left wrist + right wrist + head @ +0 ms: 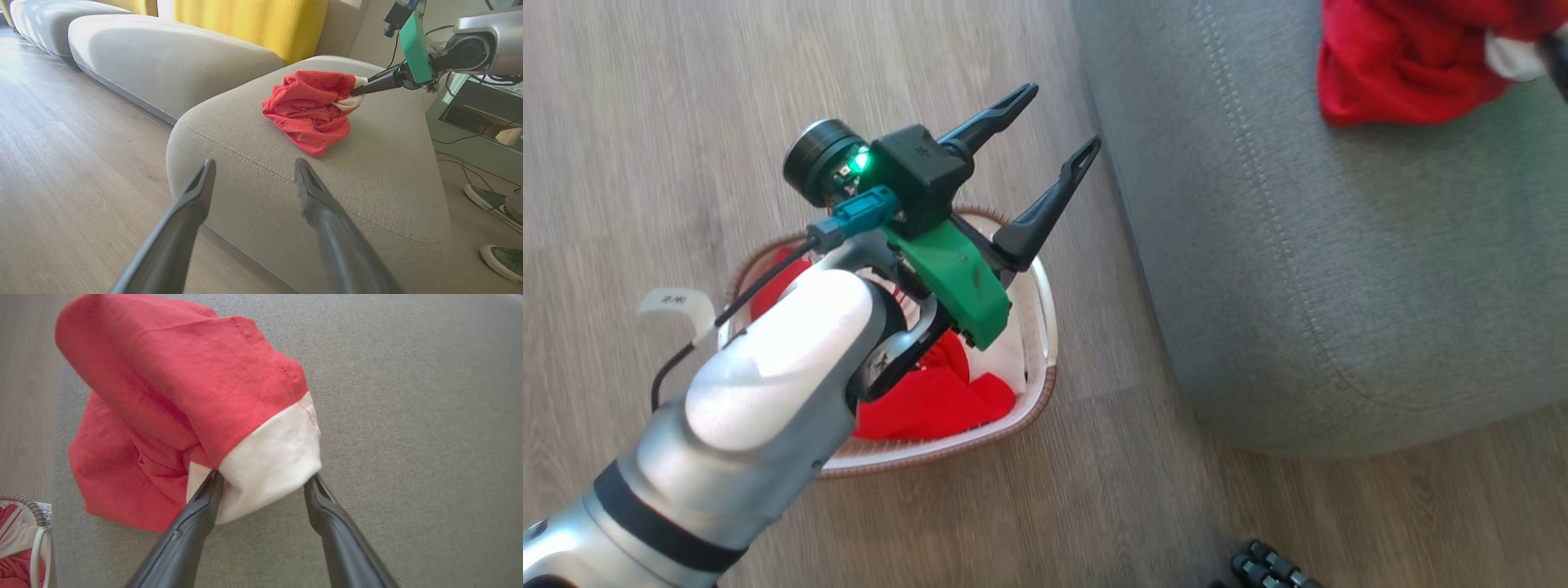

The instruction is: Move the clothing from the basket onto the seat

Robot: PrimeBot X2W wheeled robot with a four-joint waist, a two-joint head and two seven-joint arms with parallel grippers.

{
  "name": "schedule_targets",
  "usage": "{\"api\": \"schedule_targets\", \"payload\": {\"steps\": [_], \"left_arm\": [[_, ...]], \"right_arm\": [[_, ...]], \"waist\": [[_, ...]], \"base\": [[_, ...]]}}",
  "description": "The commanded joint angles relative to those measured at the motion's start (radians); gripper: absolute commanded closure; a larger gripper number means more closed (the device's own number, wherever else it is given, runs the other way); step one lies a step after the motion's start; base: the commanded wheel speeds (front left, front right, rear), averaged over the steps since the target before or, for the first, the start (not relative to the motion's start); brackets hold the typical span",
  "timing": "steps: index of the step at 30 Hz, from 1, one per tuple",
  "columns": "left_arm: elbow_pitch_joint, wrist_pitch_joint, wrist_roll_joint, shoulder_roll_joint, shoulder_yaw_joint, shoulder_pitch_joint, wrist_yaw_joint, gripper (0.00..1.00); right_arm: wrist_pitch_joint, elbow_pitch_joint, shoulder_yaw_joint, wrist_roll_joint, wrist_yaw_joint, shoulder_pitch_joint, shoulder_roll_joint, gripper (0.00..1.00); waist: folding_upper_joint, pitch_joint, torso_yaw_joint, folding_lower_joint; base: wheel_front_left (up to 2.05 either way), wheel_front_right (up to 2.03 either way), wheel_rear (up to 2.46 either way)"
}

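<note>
A red garment is laid on the grey seat, its white trim touched by the spread right gripper; the left gripper is held apart above the basket.

Pale wood-plank floor, long grey sofa section, yellow upholstery behind, soft daylight.

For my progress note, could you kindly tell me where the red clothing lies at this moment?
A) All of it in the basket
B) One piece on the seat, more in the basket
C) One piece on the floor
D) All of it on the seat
B: a crumpled red garment lies on the grey seat, while more red clothing sits inside the basket on the floor.
</note>
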Motion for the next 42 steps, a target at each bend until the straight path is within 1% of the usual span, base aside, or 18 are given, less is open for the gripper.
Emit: {"api": "schedule_targets", "payload": {"steps": [1, 7, 13, 14, 19, 21, 27, 31, 36, 39, 42], "left_arm": [[-0.023, -0.008, -0.008, 0.010, 0.034, -0.002, 0.005, 0.00], [-0.009, -0.026, -0.025, 0.012, 0.038, 0.031, 0.017, 0.00], [-0.005, -0.044, -0.041, 0.027, 0.053, 0.066, 0.037, 0.00], [-0.005, -0.044, -0.041, 0.027, 0.053, 0.066, 0.037, 0.00], [-0.004, -0.067, -0.069, 0.041, 0.082, 0.106, 0.063, 0.00], [-0.004, -0.084, -0.080, 0.052, 0.103, 0.122, 0.078, 0.00], [-0.008, -0.114, -0.107, 0.090, 0.150, 0.169, 0.113, 0.00], [-0.012, -0.128, -0.122, 0.108, 0.171, 0.208, 0.138, 0.00], [-0.019, -0.143, -0.136, 0.133, 0.194, 0.263, 0.171, 0.00], [-0.027, -0.152, -0.144, 0.150, 0.209, 0.301, 0.194, 0.00], [-0.038, -0.164, -0.154, 0.165, 0.227, 0.342, 0.218, 0.00]], "right_arm": [[0.011, -0.021, 0.014, 0.014, 0.007, 0.019, -0.037, 0.00], [0.010, -0.053, 0.065, 0.047, 0.007, 0.049, -0.069, 0.00], [-0.060, -0.132, 0.097, 0.077, 0.007, 0.076, -0.116, 0.00], [-0.060, -0.132, 0.097, 0.077, 0.007, 0.076, -0.116, 0.00], [-0.141, -0.212, 0.103, 0.102, 0.007, 0.089, -0.137, 0.00], [-0.200, -0.243, 0.088, 0.123, 0.007, 0.098, -0.133, 0.00], [-0.307, -0.308, 0.096, 0.127, 0.007, 0.176, -0.144, 0.00], [-0.370, -0.342, 0.071, 0.129, 0.007, 0.232, -0.146, 0.00], [-0.449, -0.401, 0.025, 0.098, 0.007, 0.311, -0.136, 0.00], [-0.501, -0.429, -0.033, 0.065, 0.007, 0.365, -0.119, 0.00], [-0.544, -0.453, -0.106, 0.020, 0.007, 0.439, -0.083, 0.00]], "waist": [[0.0000, -0.029, -0.009, -0.0001], [0.0000, -0.102, -0.020, -0.0001], [0.0000, -0.173, -0.021, -0.0001], [0.0000, -0.173, -0.021, -0.0001], [0.0000, -0.226, -0.018, -0.0001], [0.0000, -0.245, -0.012, -0.0001], [0.0000, -0.293, 0.021, -0.0001], [0.0000, -0.327, 0.051, -0.0001], [0.0000, -0.365, 0.088, -0.0001], [0.0000, -0.386, 0.109, -0.0001], [0.0000, -0.409, 0.129, -0.0001]], "base": [[0.00, 0.00, 0.00], [0.00, 0.00, 0.00], [0.00, 0.00, 0.00], [0.00, 0.00, 0.00], [0.00, 0.00, 0.00], [0.00, 0.00, 0.00], [0.00, 0.00, 0.00], [0.00, 0.00, 0.00], [0.00, 0.00, 0.00], [0.00, 0.00, 0.00], [0.00, 0.00, 0.00]]}}
